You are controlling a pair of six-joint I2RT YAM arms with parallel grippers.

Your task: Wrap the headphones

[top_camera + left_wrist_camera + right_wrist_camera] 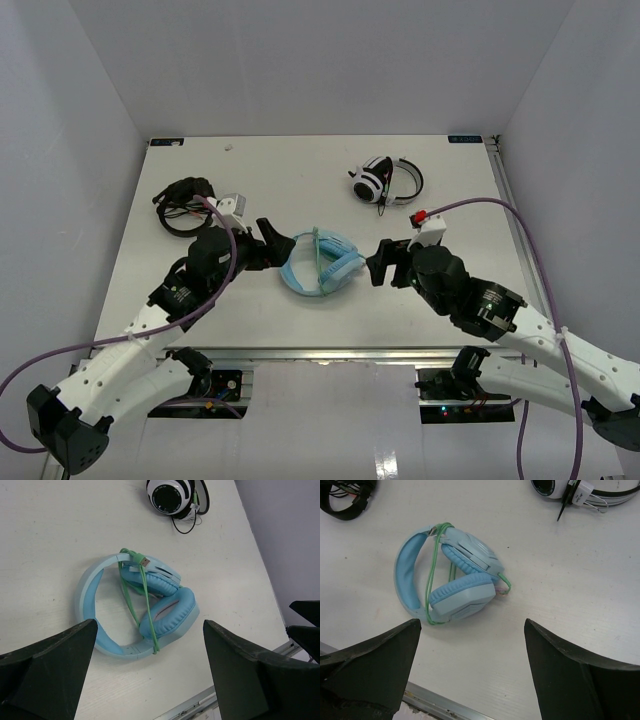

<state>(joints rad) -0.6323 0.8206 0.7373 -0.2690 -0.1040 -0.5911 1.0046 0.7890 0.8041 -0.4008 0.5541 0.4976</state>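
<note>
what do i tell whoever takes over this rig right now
Left pincer: open, empty, just left of the light blue padded over-ear headphones.
Right pincer: open, empty, just right of them.
Headphones lie flat between the two, earcups folded in.
Done: thin pale green cable looks looped around headband and earcups.
Left: a small loop sticks out by one earcup; probably tuck it in, then finish.
</note>
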